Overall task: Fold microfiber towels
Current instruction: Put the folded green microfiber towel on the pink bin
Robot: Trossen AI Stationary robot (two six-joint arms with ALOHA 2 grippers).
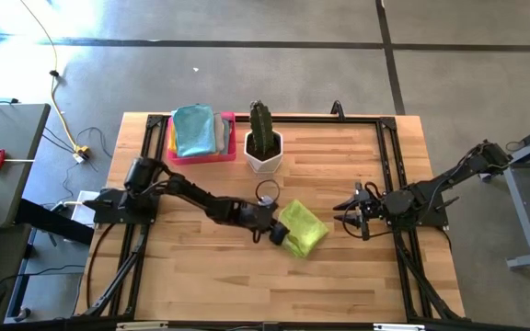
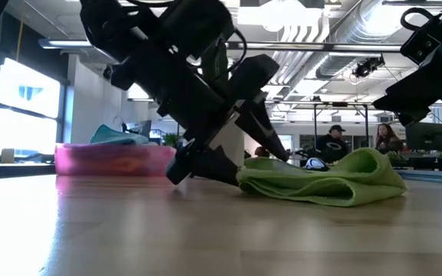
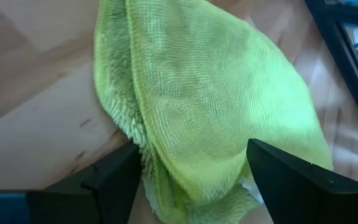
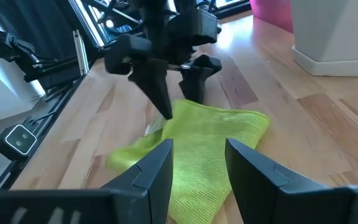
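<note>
From above, a folded lime green towel point(image 1: 303, 229) lay mid-bench, the left hand point(image 1: 276, 236) touching it, fingers apart. At bench height, the right hand point(image 2: 428, 54) hung above. Its wrist camera showed its fingers parted beside the towel.

Dark jointed arms point(image 1: 191, 195) — black cabling
</note>
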